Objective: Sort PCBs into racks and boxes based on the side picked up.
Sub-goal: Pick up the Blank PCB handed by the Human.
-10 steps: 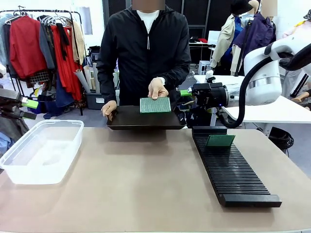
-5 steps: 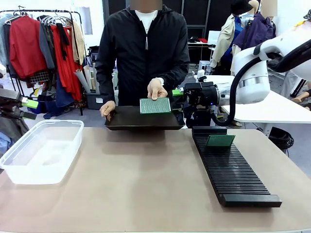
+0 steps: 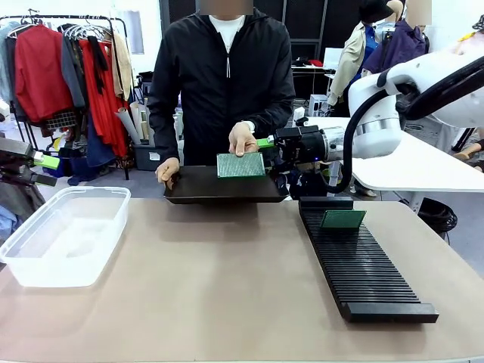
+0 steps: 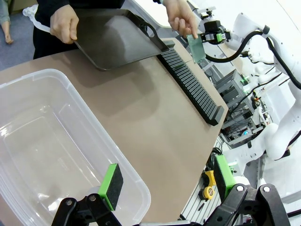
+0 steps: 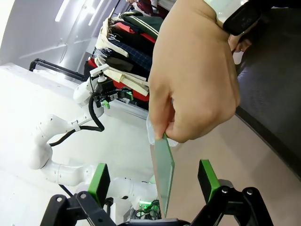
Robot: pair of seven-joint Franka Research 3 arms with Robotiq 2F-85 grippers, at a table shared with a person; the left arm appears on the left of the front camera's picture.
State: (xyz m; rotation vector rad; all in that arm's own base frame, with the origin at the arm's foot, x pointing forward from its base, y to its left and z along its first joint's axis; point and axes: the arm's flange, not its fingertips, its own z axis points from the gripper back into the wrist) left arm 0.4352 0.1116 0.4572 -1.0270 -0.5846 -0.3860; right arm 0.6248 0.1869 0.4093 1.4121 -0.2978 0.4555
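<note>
Right claw (image 3: pixel 266 144): fingers wide apart, nothing gripped. The right wrist view has one green pad on either side of the PCB (image 5: pixel 162 172), which hangs edge-on in the gap. No pad touches it that I can see. From the front camera the claw lies level, pointing at the board's right-hand edge.

PCB: pinched by its top edge in the person's hand (image 3: pixel 243 138) and held upright just above the dark brown tray (image 3: pixel 223 187), paler speckled face toward the robot. The person's other hand (image 3: pixel 169 168) steadies the tray's left end at the far edge of the counter (image 3: pixel 227 287).

Handling, judged: thin, stiff and light. It will not sag, but the bare board is likely slick against the pads and could pivot if taken by a corner. The best hold looks like the free lower half, pads square on the two flat faces, well clear of the person's fingertips. Close gently, and squeeze across the faces only, not edge to edge.

Rack (image 3: pixel 363 265): on the counter at the robot's right. A second PCB (image 3: pixel 342 219) stands in a slot near its far end; the other slots are free.

Left claw (image 4: pixel 167 181): fingers apart, empty, raised at the left side of the box (image 3: pixel 113 227). The box sits on the counter at the robot's left with no board in it.
</note>
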